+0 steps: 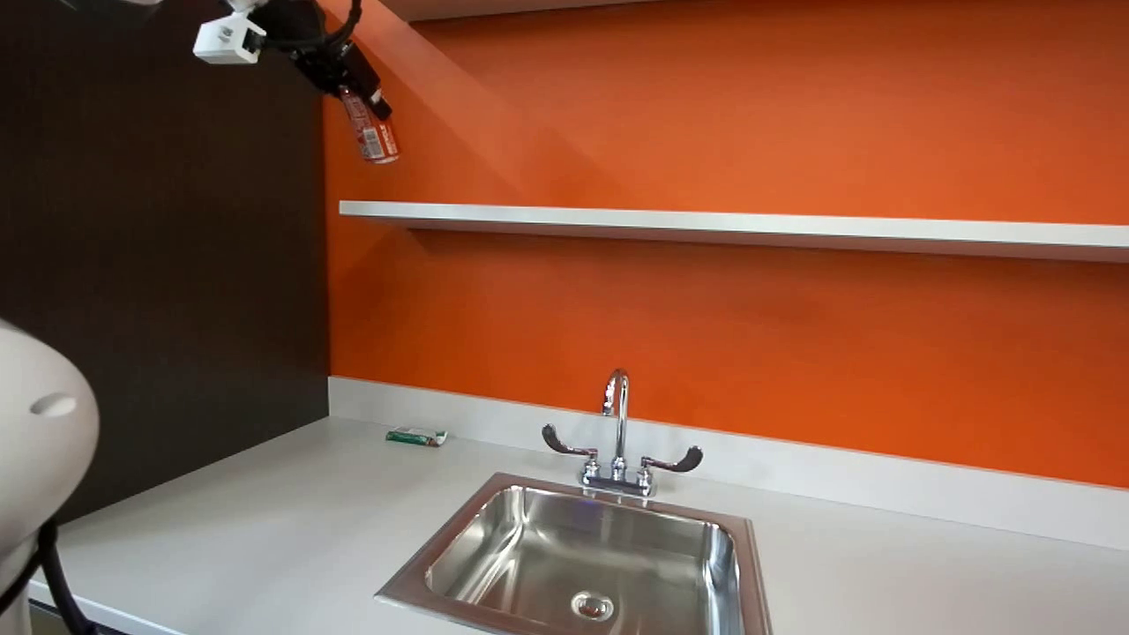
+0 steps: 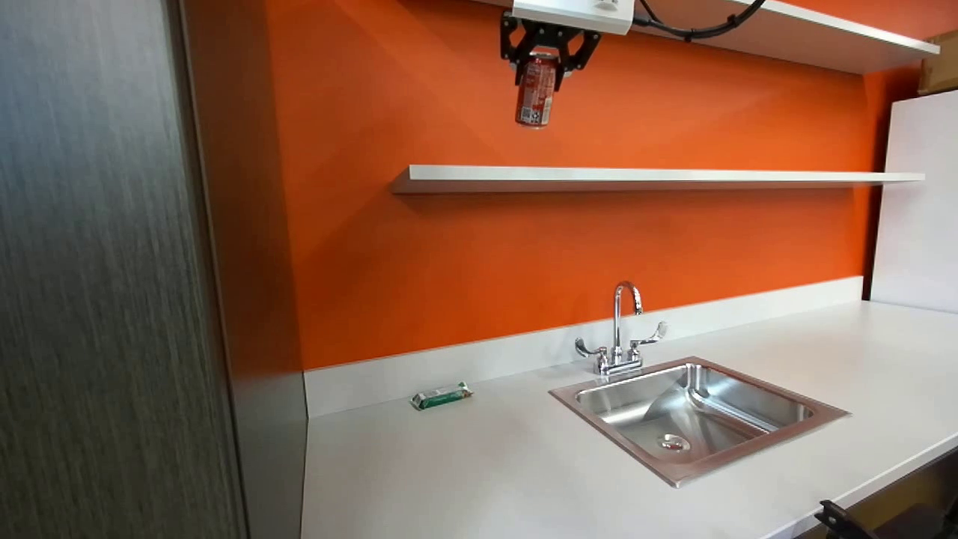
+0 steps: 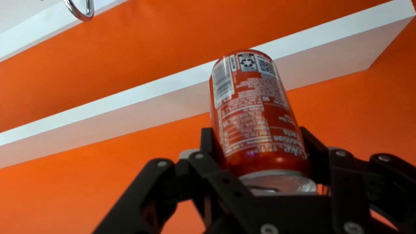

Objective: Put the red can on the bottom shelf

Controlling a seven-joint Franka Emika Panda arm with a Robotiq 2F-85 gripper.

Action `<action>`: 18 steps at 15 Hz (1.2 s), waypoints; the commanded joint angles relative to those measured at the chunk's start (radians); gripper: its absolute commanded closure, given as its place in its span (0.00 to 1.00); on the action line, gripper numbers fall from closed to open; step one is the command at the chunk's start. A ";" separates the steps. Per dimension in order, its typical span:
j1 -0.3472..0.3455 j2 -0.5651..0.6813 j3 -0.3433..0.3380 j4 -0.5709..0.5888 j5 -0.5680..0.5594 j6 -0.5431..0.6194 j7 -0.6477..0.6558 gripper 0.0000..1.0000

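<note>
The jaws are closed around the red can, pinching it near its silvery top; the body sticks out ahead of them, base foremost, so its long axis runs on along their own line and leans off upright in both exterior views. The coming move turns on that base against the bottom shelf. The board lies below the jaws, which are near one end of it, and both exterior views show a gap between can and board. In the wrist view the base overlaps the board's front edge; whether it is over the top surface or short of it, I cannot tell. Likely the can must go toward the orange wall, be righted, then lowered. The upper shelf, higher than the jaws, could limit any lift. Well below them, the worktop holds a green packet and the sink with its faucet, out of the way.
</note>
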 commanded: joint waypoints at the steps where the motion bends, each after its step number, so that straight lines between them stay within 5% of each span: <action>1: -0.054 0.098 0.040 0.147 -0.002 -0.037 -0.048 0.62; 9: -0.042 0.340 0.063 0.406 -0.044 -0.142 -0.066 0.62; 18: 0.061 0.600 0.001 0.690 -0.121 -0.292 -0.067 0.62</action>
